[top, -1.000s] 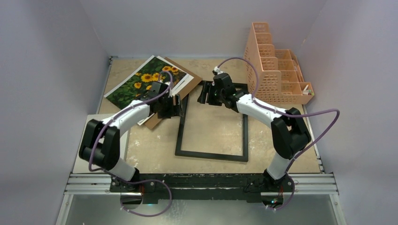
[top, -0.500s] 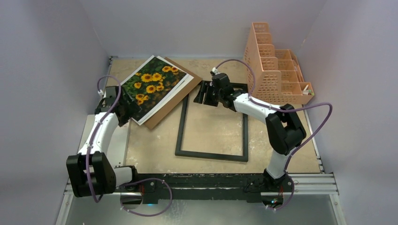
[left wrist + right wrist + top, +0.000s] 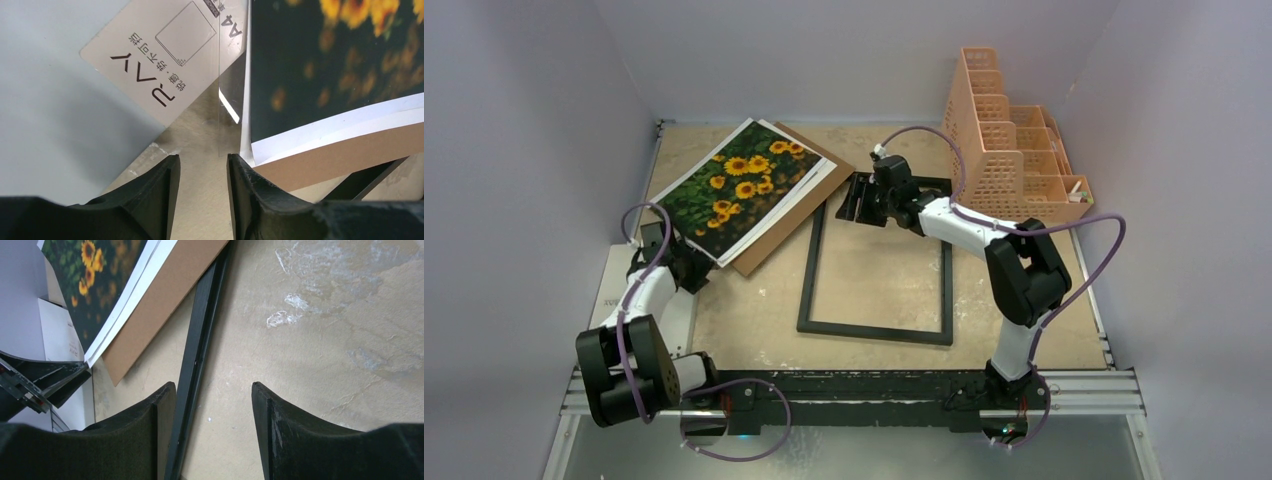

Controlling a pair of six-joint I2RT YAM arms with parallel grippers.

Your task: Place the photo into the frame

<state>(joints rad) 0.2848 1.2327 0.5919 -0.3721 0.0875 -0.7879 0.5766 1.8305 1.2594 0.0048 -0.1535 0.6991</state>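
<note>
— If the left claw (image 3: pixel 202 160) shuts where it is, what does it catch?

— Nothing, by my eye. Its fingers stand a little apart with only bare table (image 3: pixel 744 300) between them, just short of the near corner of the photo (image 3: pixel 742 187). That's the risk. The photo lies flat on a brown backing board (image 3: pixel 796 213) toward the far-left corner of the table. A claw coming in low could nip print and board together, or shove the pair askew.

— And crease it?

— Could do, if it pinches the thin white border hard. There's also a white card (image 3: pixel 165 65) along the left edge, right beside that corner, and it might get caught instead.

— Where's the frame (image 3: pixel 809 270)?

— Flat in the middle of the table, empty, long sides running from near edge to far. The board's corner meets its far-left corner, touching or lying over it, I can't tell which. Drag the board and the frame may slide with it.

— The right claw (image 3: pixel 212 387)?

— Partly open, holding nothing, hanging over the frame's far-left corner with the black rail just by one finger.

— How are the arms set?

— The left arm is folded low, elbow back by the near-left corner, forearm stretched along the left edge toward the photo. The right arm has its elbow up near the right edge and its forearm reaches across to the frame's far edge, not far from the peach organizer (image 3: pixel 1009 150).
</note>
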